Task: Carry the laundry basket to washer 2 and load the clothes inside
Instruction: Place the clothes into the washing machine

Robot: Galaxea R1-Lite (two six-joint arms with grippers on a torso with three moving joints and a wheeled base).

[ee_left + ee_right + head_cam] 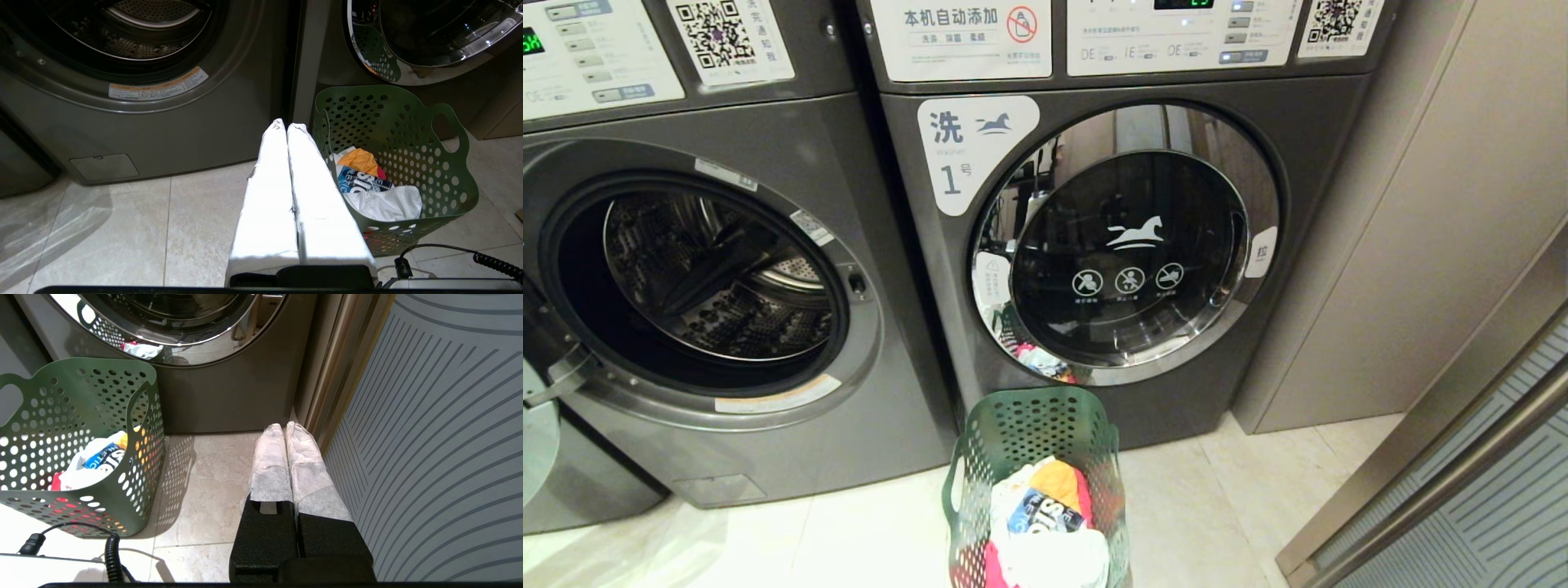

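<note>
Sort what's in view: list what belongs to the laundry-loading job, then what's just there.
Job:
- basket, on the floor
- clothes, inside it
- open washer, left of washer 1; its number is not visible
- left gripper, shut, empty
- right gripper, shut, empty

Just there:
- washer 1, door closed
- striped panel

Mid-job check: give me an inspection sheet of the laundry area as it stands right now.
Surface: pale tiled floor, bare around the basket.
Job's things: green laundry basket stands on the floor before the washer labelled 1, whose door is shut; clothes lie inside it. The washer to its left has its door open, drum empty; no number label seen.
Clutter: nothing seen.
Grippers: left claw shut, empty, low beside the basket; right claw shut, empty, near the wall.
Cables: coiled black cable by the right wrist.
Surroundings: beige wall panel.
</note>
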